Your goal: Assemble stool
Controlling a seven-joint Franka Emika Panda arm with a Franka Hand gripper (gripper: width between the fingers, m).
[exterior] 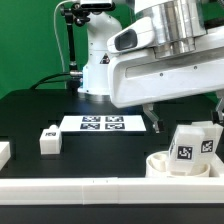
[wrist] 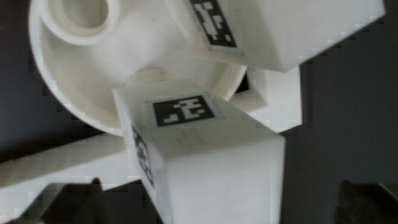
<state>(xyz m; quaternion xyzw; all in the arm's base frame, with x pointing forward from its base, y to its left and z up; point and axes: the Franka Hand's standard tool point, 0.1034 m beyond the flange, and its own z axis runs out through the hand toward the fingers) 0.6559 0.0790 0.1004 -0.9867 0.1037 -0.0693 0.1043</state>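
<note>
The round white seat (exterior: 163, 165) lies at the exterior view's right front, with white block legs (exterior: 192, 145) standing in it, their tags showing. In the wrist view the seat (wrist: 80, 60) shows at the upper left, and one tagged leg (wrist: 205, 150) rises from it toward the camera. A second tagged leg (wrist: 222, 25) is behind it. My gripper (exterior: 185, 122) hangs just above the legs. It is open, and in the wrist view (wrist: 217, 212) its dark fingers (wrist: 68, 205) stand either side of the near leg with gaps. A loose leg (exterior: 48, 138) lies on the black table at the left.
The marker board (exterior: 103, 123) lies flat at the table's middle. A long white rail (exterior: 90, 188) runs along the front edge. Another white piece (exterior: 4, 152) sits at the far left. The arm's base (exterior: 95, 55) stands at the back.
</note>
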